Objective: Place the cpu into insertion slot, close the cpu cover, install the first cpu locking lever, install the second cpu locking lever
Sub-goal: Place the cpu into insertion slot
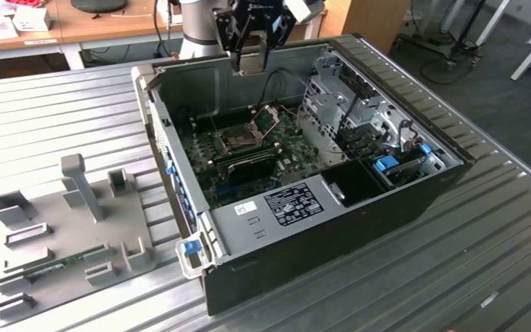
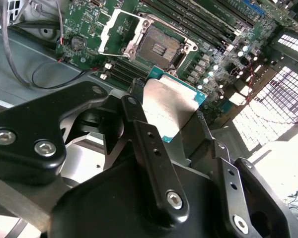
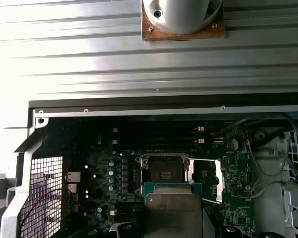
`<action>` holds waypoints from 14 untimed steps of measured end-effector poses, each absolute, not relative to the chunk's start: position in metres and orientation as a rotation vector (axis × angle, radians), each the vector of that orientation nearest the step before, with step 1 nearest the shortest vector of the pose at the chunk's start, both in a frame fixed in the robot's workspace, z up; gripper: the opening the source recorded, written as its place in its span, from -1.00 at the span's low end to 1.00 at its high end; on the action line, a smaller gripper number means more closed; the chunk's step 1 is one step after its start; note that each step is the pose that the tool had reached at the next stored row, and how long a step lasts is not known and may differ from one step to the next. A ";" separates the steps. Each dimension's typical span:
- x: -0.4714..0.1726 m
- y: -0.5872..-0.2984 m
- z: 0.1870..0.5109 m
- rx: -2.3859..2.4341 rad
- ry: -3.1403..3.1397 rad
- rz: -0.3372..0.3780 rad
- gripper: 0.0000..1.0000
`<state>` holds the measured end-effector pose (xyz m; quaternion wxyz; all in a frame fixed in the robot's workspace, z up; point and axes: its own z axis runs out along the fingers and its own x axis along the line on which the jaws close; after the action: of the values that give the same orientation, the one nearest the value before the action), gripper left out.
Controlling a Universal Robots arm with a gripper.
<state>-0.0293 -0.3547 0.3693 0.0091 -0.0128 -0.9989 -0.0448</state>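
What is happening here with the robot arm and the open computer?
The arm's gripper holds the cpu in its grip, above the open computer case. Below it, the insertion slot on the green motherboard is empty, and the cpu cover stands swung open beside the slot. So the cpu is not yet placed and the cover is not yet closed.

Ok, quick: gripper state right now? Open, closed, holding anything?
Gripper: fingers closed on the cpu, held clear of the insertion slot, not yet placed.
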 end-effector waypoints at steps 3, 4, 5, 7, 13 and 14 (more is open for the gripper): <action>-0.029 -0.355 0.369 -0.040 -3.120 -0.140 0.08; -0.029 -0.355 0.369 -0.040 -3.120 -0.140 0.08; -0.029 -0.355 0.369 -0.040 -3.120 -0.140 0.08; -0.029 -0.355 0.368 -0.040 -3.120 -0.140 0.08; -0.029 -0.355 0.368 -0.040 -3.120 -0.140 0.08; -0.029 -0.355 0.368 -0.040 -3.120 -0.140 0.08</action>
<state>-0.0294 -0.3547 0.3678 0.0091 -0.0128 -0.9989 -0.0449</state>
